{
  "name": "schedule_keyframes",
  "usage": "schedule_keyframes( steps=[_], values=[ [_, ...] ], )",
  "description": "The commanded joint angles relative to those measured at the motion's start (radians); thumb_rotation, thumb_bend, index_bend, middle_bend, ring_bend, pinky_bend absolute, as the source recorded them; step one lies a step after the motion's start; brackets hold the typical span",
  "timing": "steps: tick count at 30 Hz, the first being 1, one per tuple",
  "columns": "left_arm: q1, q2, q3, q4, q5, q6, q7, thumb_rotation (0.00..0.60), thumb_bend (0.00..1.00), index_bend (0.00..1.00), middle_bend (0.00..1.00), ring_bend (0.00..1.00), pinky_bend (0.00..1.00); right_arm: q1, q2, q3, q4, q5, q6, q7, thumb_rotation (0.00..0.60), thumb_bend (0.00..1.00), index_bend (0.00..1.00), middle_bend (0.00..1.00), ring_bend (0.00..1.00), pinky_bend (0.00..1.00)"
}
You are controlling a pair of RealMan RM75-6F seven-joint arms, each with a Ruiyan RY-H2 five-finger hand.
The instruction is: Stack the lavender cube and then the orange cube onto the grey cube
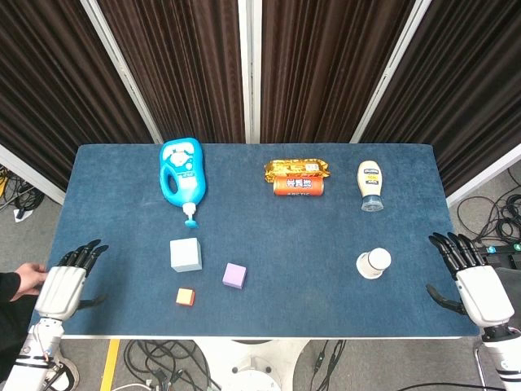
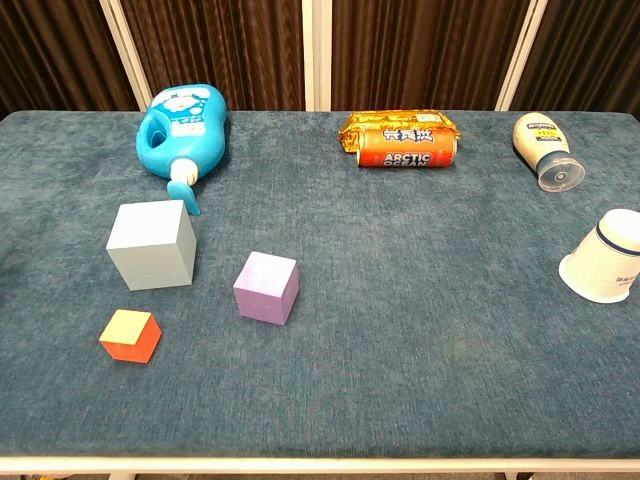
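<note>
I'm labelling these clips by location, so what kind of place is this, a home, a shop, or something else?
Most likely a robotics lab or test cell, not a home: dark curtains close off the blue cloth table, loose cables trail on the floor beneath it, and the cubes and groceries look set out as props.

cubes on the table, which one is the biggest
The grey cube, by the blue bottle's spout, is clearly larger than the lavender cube and the small orange cube.

Left hand [image 1: 67, 281]: I am holding it empty at the tabletop's [image 1: 326, 236] near left corner, fingers spread, pointing forward. Right hand [image 1: 472, 281]: I am holding it likewise at the near right corner, empty.
</note>
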Motion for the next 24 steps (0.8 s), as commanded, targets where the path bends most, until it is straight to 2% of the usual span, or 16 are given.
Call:
schedule_keyframes(
  steps=[1, 16, 24],
  values=[
    [-0.001, 0.002, -0.002, -0.002, -0.003, -0.001, -0.001, 0.6, 0.1, 0.2, 0.21, 0.17, 0.23, 0.0, -0.001, 0.0, 0.001, 0.0, 0.0, -0.002, 0.6, 0.2, 0.03, 0.08, 0.0, 0.0],
    [-0.011, 0.009, -0.006, -0.033, 0.006, -0.003, 0.018, 0.6, 0.1, 0.2, 0.21, 0.17, 0.23, 0.002, 0.001, 0.004, -0.002, 0.009, -0.007, 0.002, 0.6, 0.2, 0.03, 0.08, 0.0, 0.0],
    [-0.016, 0.022, 0.013, -0.086, 0.044, -0.004, 0.021, 0.6, 0.1, 0.2, 0.21, 0.17, 0.23, 0.0, 0.006, 0.001, -0.001, 0.001, 0.002, 0.014, 0.6, 0.2, 0.03, 0.08, 0.0, 0.0]
  ],
)
